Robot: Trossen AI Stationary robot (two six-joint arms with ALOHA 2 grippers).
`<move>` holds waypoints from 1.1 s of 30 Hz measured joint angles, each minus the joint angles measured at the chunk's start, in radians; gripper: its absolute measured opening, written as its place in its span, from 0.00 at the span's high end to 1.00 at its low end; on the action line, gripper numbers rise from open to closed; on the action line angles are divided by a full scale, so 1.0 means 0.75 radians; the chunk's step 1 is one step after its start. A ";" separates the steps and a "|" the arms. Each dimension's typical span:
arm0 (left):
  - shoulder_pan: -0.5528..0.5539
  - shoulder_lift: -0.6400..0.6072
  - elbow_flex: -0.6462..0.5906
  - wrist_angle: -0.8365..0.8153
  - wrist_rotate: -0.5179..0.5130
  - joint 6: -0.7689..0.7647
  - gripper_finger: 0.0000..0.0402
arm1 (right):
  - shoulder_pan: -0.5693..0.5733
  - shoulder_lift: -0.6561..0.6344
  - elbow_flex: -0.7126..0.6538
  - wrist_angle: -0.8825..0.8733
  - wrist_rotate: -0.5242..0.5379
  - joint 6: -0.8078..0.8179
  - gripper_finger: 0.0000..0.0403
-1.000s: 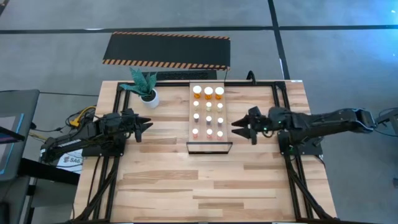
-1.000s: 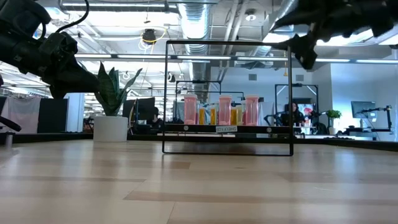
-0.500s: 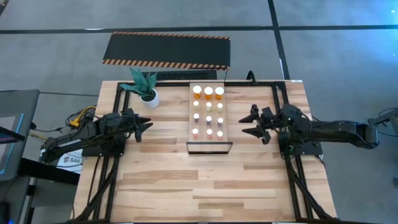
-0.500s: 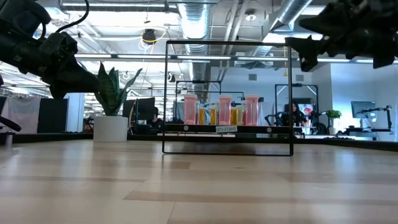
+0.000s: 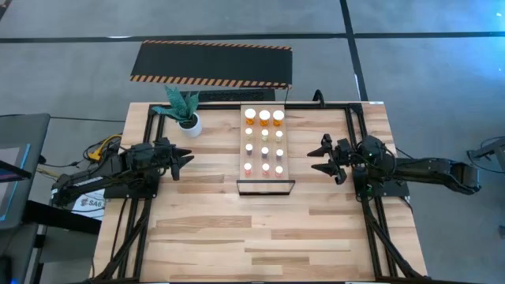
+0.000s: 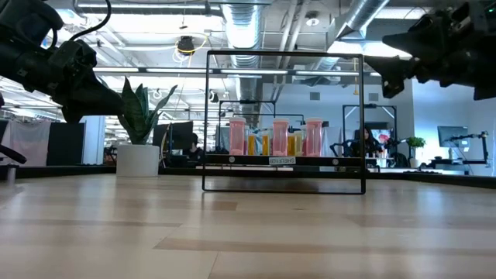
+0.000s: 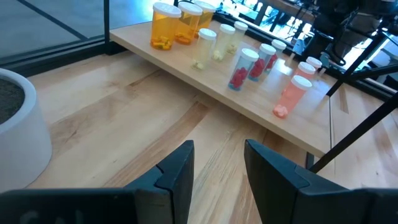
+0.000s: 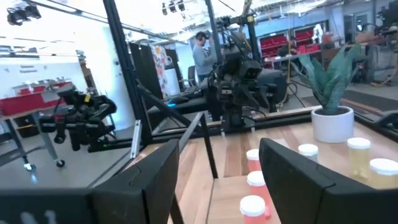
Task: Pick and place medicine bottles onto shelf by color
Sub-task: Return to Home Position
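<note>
Twelve medicine bottles [image 5: 264, 150] are seen standing upright on the shelf [image 5: 267, 178], which is laid lengthwise down the middle of the table [image 5: 237, 229], with its dark frame [image 6: 205, 116] at the near end. The bottles are arranged in four rows of three and are sorted by colour. The larger orange bottles [image 5: 264, 118] are set at the far end, a yellowish row is placed next, then a purplish-red row, and the pink bottles [image 5: 264, 168] are set nearest the frame. All are white-capped, and none is touched by either arm.

The left gripper [image 5: 186, 159] is held above the table to the left of the shelf, well apart from it and pointed towards it. In the left wrist view its fingers [image 7: 177, 173] are shown parted, with nothing between them. The right gripper [image 5: 318, 158] is held to the right of the shelf, near it but clear of it, and is likewise pointed at it. Its fingers [image 8: 149, 180] are seen spread wide and empty.

A white pot [image 5: 190, 124] with a green plant is stood on the table just left of the shelf's far end. A black mat [image 5: 211, 63] with striped orange edges is seen beyond the far edge of the table.
</note>
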 joint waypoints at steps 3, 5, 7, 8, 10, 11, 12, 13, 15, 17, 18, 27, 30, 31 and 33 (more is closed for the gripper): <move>0.000 0.000 0.000 0.000 0.001 0.000 0.68 | -0.001 0.000 -0.001 0.002 0.044 -0.001 0.39; 0.000 0.000 0.000 0.000 0.001 0.000 0.68 | -0.001 0.001 -0.001 -0.013 0.091 0.003 0.39; 0.000 0.000 0.000 0.000 0.000 0.000 0.68 | -0.001 0.001 -0.001 -0.039 0.152 0.006 0.39; 0.000 0.000 0.000 0.000 0.000 0.000 0.68 | -0.001 0.002 -0.001 -0.047 0.199 0.014 0.39; 0.000 0.000 0.000 0.000 0.000 0.000 0.68 | -0.001 0.002 -0.001 -0.060 0.319 0.014 0.39; 0.000 0.000 0.000 0.000 0.000 0.000 0.68 | -0.001 0.002 -0.001 -0.063 0.384 0.014 0.39; 0.000 0.000 0.000 0.000 0.001 0.000 0.68 | -0.001 0.002 -0.001 -0.063 0.442 0.014 0.39; 0.000 0.000 0.000 0.000 0.001 0.000 0.68 | -0.001 0.002 -0.001 -0.064 0.481 0.014 0.39; 0.000 0.000 0.000 0.000 0.001 0.000 0.68 | -0.001 0.002 -0.002 -0.064 0.529 0.014 0.39; 0.000 0.000 0.000 0.000 0.001 0.000 0.68 | -0.003 0.002 -0.002 -0.066 0.534 0.014 0.39; 0.000 0.000 0.000 0.000 0.001 0.000 0.68 | -0.005 0.002 -0.002 -0.067 0.533 0.014 0.39; 0.000 0.000 0.000 0.000 0.000 0.000 0.68 | -0.007 0.002 -0.003 -0.095 0.537 0.015 0.39; 0.000 0.000 0.000 0.000 0.000 0.000 0.68 | -0.007 0.002 -0.003 -0.117 0.537 0.015 0.39; 0.000 0.000 0.000 0.000 0.001 0.000 0.68 | -0.007 0.002 -0.003 -0.127 0.537 0.015 0.39; 0.000 0.000 0.000 0.000 0.000 0.000 0.68 | -0.007 0.002 -0.003 -0.160 0.537 0.015 0.39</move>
